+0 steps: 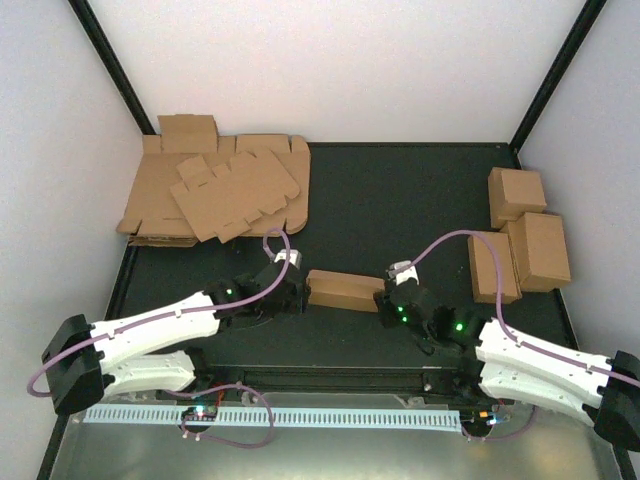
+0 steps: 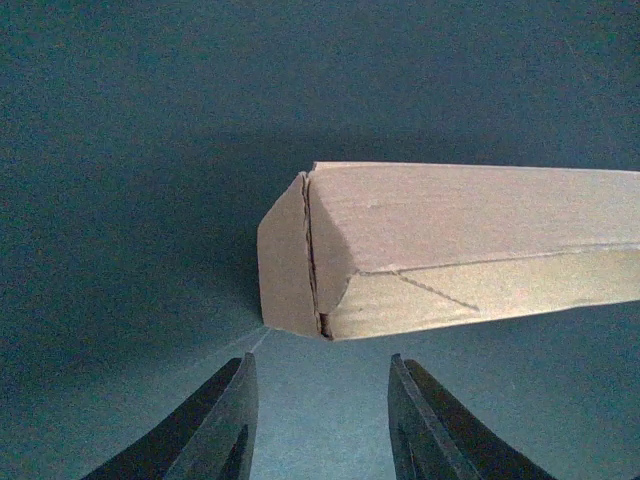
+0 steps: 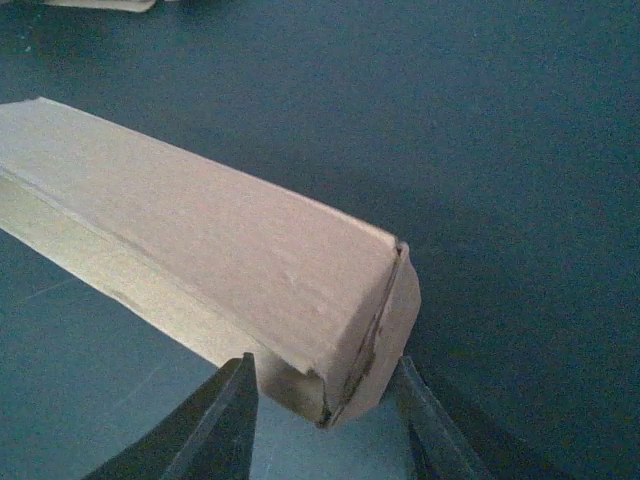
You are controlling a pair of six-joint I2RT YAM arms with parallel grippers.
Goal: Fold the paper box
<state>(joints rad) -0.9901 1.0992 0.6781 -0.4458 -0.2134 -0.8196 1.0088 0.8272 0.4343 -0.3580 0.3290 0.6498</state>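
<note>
I have two claws, and both are a little above the dark counter (image 1: 400, 200). The paper box (image 1: 345, 290) lies on its side between them, near the middle of the counter, long and brown with both ends folded in. My left claw (image 2: 320, 420) is partly open, with nothing in it. The left end of the paper box (image 2: 450, 250) sits just past its tips. My right claw (image 3: 325, 420) is partly open too. The right end of the paper box (image 3: 220, 280) pokes in between its two fingers (image 3: 215, 430). I cannot tell if they touch it. Far back on the left is a pile of flat cardboard (image 1: 220, 190). On the right side stand some finished boxes (image 1: 525, 235), close together.
</note>
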